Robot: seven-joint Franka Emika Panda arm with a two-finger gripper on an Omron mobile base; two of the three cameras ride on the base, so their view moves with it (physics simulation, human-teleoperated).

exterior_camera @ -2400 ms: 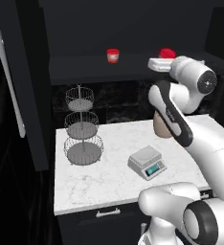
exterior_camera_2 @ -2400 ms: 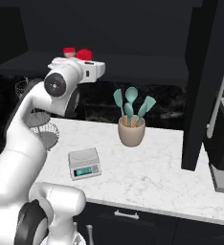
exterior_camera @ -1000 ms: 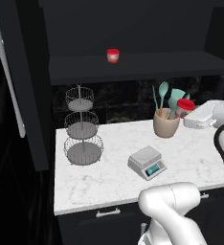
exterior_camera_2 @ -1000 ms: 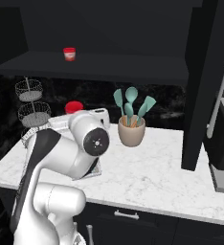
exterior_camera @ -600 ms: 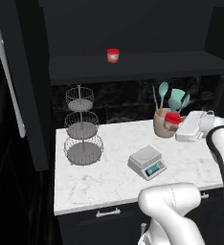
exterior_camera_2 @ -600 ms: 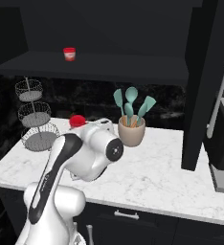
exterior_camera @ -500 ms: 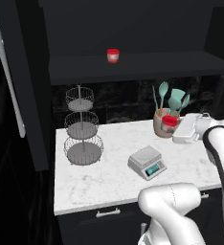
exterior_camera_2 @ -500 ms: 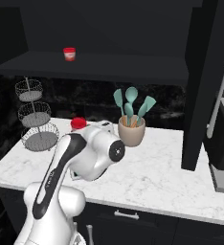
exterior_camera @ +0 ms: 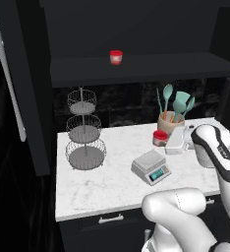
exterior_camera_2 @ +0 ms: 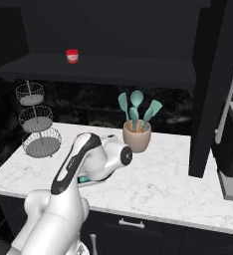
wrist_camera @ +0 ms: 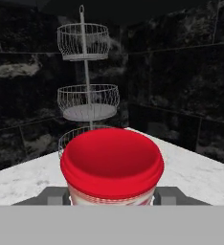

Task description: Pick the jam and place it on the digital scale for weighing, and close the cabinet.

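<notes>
Jam (exterior_camera: 160, 138) sits clamped in the end effector (wrist_camera: 112, 194), fingers closed on the jar's body just under its red lid, low over the surface (exterior_camera: 107, 167) between the utensil pot (exterior_camera: 169, 124) and the scale (exterior_camera: 151, 167). The jar looks small, rigid and light, probably glass or hard plastic, so it could slip or crack; a hold on the sides below the lid suits it. A second, similar jar (exterior_camera: 116, 57) stands on the cabinet shelf (exterior_camera: 136, 69). The pot stands just behind, the wire basket stand (exterior_camera: 84, 133) well apart to the left; the scale's platform looks unobstructed.
</notes>
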